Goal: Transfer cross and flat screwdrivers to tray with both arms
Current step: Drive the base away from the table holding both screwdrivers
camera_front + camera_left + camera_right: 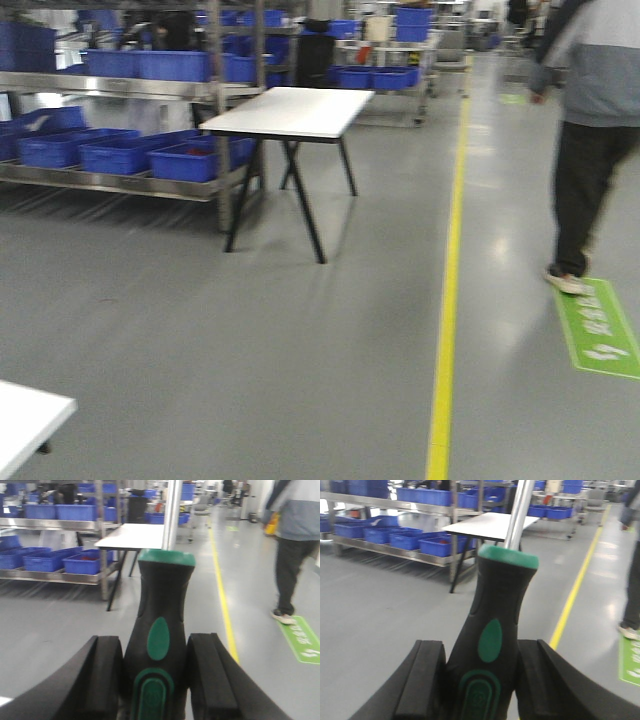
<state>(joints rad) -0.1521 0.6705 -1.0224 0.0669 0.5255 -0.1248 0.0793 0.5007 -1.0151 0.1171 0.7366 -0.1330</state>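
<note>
Black rubbery pads (107, 672) of the left gripper (157, 667) press in on both sides of the first screwdriver (160, 610), a tool with a thick black handle, a green oval inlay and a green cap. The jaws are closed part-way, as far as the handle's width allows, and clamp it near its lower end. The right gripper (487, 677) grips the second screwdriver (495, 605), which looks the same, in the same manner: both pads (425, 680) touch the black handle. Each handle stands roughly upright in its wrist view. The second one leans slightly to the right. A slim silver steel shaft (172, 515) runs up out of frame from the first handle's green cap. Which tip is cross and which is flat cannot be told.

A round embossed mark sits low on each handle, too blurred to read.

Only the wrist views show the grippers and screwdrivers. The front and left wrist views show the corner of a white tabletop (25, 415) at lower left. All three views show the following:
- a grey polished floor
- a white table on crossed black legs (290, 110)
- steel shelving loaded with blue plastic crates (120, 150)
- a yellow floor line (448, 300)
- a person in a grey jacket and dark trousers (590, 130) at the right
- a green floor sign (597, 325) with white characters and a symbol, beside the person's foot; the characters are not legible
</note>
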